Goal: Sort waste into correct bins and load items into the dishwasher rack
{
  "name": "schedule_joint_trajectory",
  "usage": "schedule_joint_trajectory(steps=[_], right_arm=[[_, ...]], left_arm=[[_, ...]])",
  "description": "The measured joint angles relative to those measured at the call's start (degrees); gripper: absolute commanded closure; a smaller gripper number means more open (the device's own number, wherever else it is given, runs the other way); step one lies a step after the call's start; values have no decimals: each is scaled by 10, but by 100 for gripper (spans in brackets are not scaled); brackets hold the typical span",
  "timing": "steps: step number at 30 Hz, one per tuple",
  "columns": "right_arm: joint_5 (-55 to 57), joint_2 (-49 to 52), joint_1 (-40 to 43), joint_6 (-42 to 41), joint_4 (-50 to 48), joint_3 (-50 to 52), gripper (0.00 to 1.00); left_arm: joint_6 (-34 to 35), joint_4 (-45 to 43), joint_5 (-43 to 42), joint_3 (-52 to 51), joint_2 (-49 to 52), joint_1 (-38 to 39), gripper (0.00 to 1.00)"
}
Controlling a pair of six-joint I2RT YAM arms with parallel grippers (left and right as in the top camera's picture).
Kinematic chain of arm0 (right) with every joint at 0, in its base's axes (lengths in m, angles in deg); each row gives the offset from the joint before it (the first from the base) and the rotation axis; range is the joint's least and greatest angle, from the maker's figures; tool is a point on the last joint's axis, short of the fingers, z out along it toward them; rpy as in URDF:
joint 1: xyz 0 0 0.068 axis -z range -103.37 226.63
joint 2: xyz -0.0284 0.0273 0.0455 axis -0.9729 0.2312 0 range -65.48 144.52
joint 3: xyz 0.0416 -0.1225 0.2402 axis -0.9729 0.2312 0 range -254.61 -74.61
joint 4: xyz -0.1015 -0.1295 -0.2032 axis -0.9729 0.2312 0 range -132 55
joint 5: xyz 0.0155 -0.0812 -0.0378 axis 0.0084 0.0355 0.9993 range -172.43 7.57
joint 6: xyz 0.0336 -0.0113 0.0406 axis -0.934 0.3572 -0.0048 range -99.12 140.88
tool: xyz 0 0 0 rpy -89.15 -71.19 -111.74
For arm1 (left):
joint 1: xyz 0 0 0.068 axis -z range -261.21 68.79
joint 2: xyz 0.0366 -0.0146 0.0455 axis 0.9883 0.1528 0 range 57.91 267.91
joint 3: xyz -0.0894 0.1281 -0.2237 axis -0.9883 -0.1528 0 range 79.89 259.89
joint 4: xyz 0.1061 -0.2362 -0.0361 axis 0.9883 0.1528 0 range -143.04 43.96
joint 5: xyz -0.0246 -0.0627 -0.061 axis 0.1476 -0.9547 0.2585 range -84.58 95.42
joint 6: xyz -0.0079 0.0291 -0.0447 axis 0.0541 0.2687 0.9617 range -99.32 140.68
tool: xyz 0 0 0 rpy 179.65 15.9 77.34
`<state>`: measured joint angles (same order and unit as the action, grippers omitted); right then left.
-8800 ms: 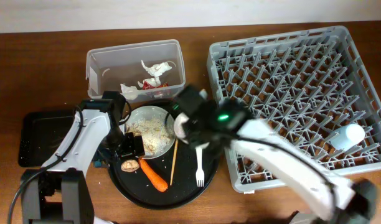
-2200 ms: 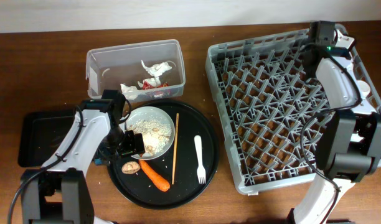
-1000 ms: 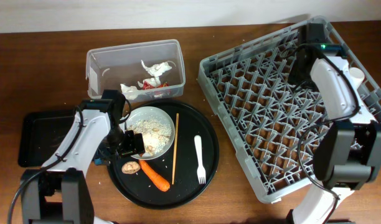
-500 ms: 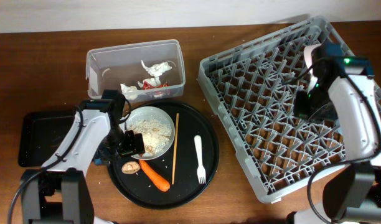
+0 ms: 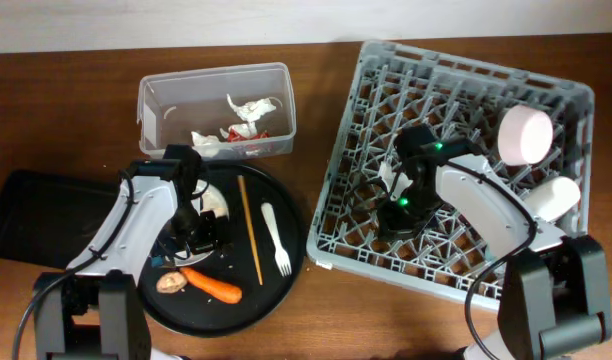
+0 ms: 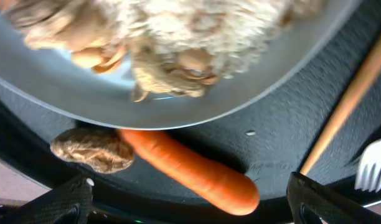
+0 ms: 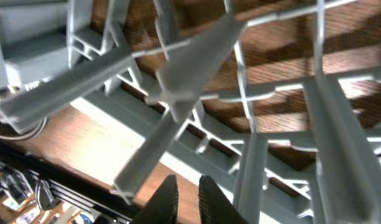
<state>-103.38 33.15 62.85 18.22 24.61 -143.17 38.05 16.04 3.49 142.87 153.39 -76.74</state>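
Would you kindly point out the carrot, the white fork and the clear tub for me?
carrot [image 5: 211,287]: overhead view, middle of its body.
white fork [image 5: 274,237]: overhead view, on its handle.
clear tub [image 5: 214,72]: overhead view, its far rim.

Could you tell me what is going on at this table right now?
Two robot arms are clearing a meal. The left hand hangs open above the carrot and the plate of crumbs on the round black tray. The right hand, nearly shut, is down among the pegs of the dishwasher rack, which holds two cups. Paper scraps lie in the clear tub.
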Motion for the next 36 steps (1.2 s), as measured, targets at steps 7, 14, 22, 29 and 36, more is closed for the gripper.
schedule_joint_trajectory(steps=[7,14,22,29,36], right_arm=[[71,-62,77,-29,65,-10,80],[163,-173,156,-84,49,-12,47],[211,-165,249,-48,-326,-17,48],[212,-54,249,2,-466,-17,48],[305,-34,238,3,-450,-24,48]], left_arm=[[0,-3,0,0,0,0,1],[-9,-21,-26,0,0,0,1],[-11,-24,-33,-1,0,1,1],[-11,-23,-35,-2,0,1,1],[-11,-23,-48,-2,0,1,1]])
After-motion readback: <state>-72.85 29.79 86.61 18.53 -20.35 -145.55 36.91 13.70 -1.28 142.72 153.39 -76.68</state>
